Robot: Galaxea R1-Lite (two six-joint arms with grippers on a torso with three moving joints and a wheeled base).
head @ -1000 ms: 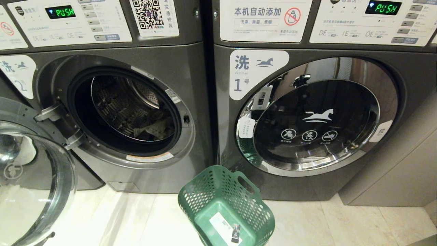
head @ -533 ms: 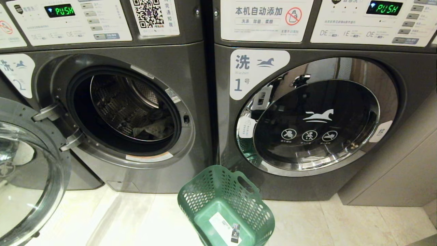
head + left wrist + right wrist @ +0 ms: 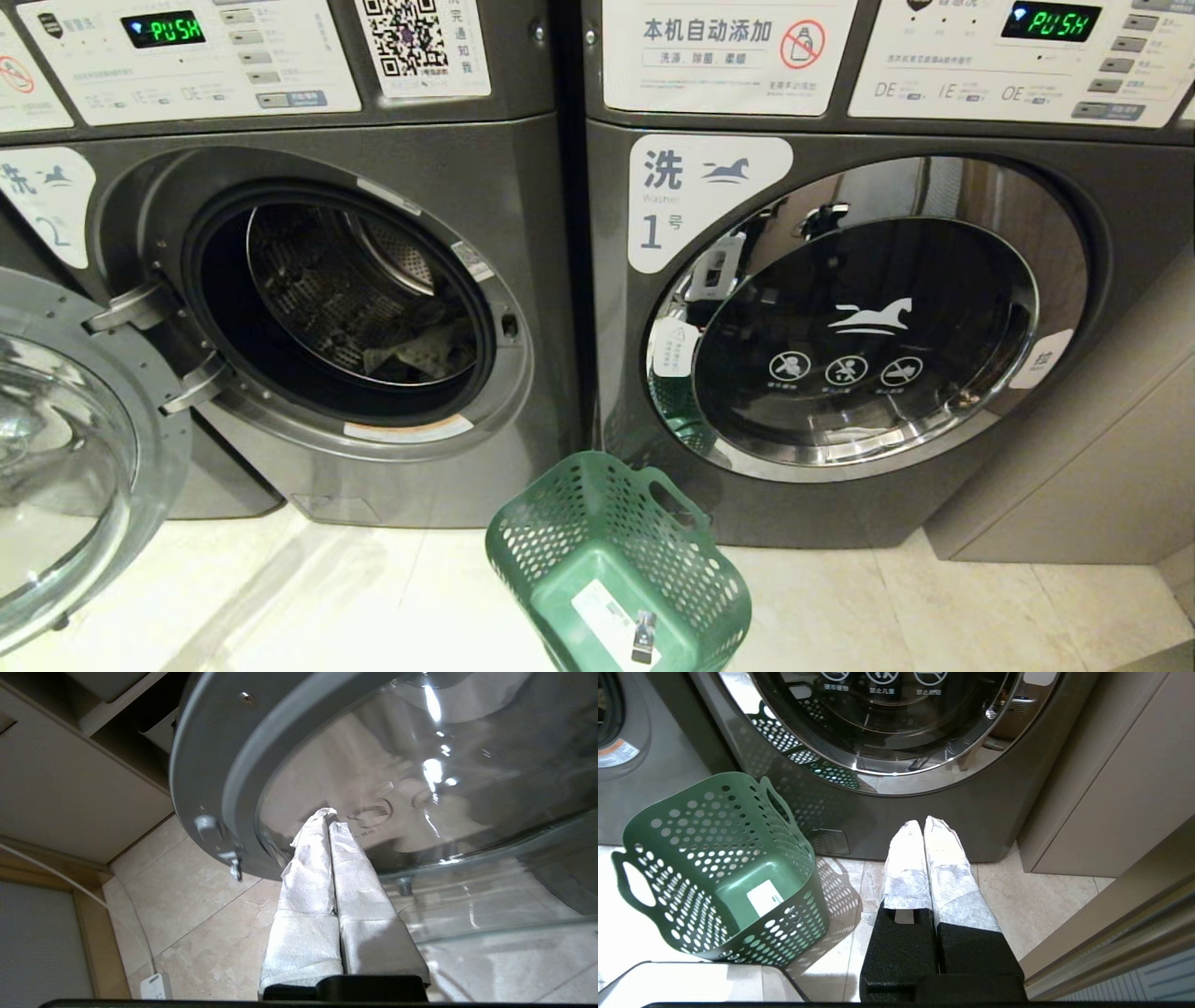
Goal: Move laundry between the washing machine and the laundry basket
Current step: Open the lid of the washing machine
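**Washer 2 standing open, laundry lying in the drum, basket empty**

In the head view you are looking at two dark grey front-loading washers side by side. The washing machine (image 3: 308, 308) on the left, labelled 2, is standing with its door (image 3: 65, 457) swung wide toward the left edge of the view, hanging on two chrome hinges. Inside the perforated drum, the laundry (image 3: 415, 353) is lying as a crumpled grey-olive heap at the lower right of the opening. The neighbouring washer (image 3: 868, 317), labelled 1, is sitting with its chrome-rimmed door closed.

The laundry basket (image 3: 616, 560) is resting on the pale tiled floor (image 3: 373, 607) just in front of the seam between the two machines, tipped so that you are seeing into it; nothing but a white label is showing on its bottom.

Neither arm is appearing in the head view. In the left wrist view, the left gripper (image 3: 329, 816) is pointing at the glass of the open door, its white-wrapped fingers pressed together and holding nothing; whether the tips are touching the glass cannot be told. In the right wrist view, the right gripper (image 3: 922, 823) is hanging low before washer 1, beside the basket (image 3: 719, 868), its fingers likewise pressed together and empty.
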